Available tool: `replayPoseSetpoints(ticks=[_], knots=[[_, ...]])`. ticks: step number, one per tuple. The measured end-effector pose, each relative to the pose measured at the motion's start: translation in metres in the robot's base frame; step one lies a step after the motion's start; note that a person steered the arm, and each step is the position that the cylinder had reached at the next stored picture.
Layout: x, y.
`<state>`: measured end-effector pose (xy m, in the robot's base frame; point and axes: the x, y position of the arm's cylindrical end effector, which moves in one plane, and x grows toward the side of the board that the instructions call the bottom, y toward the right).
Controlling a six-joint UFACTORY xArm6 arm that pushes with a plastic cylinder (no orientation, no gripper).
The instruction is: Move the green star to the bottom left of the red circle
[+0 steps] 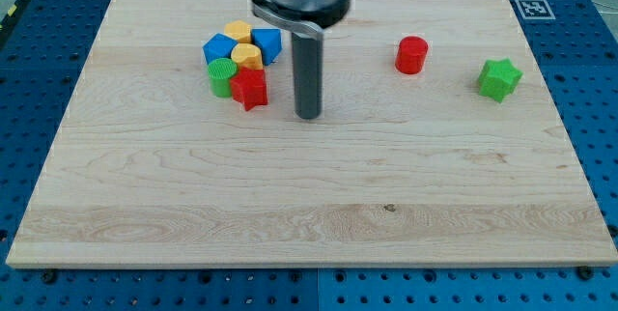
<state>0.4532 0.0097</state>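
Observation:
The green star (498,79) lies near the board's right edge, in the upper part of the view. The red circle (411,55) stands to its left and slightly higher, about a block's width away. My tip (308,115) rests on the board well to the left of both, left of the red circle and lower. It touches no block; the red star of the cluster is just to its left.
A cluster of blocks sits at the upper left: a red star (250,88), a green circle (222,75), two yellow blocks (247,56) (238,32) and two blue blocks (218,48) (267,42). The wooden board (309,205) lies on a blue perforated table.

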Motion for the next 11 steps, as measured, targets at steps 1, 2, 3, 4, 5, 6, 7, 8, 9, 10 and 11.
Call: replayPoseSetpoints(ticks=[1, 2, 3, 4, 5, 6, 7, 8, 9, 10, 11], knots=[[0.009, 0.075], [0.010, 0.170], [0.008, 0.258], [-0.014, 0.326], [-0.037, 0.335], [-0.049, 0.297], [-0.050, 0.225], [-0.050, 0.151], [-0.050, 0.102], [-0.049, 0.096], [-0.036, 0.086]])
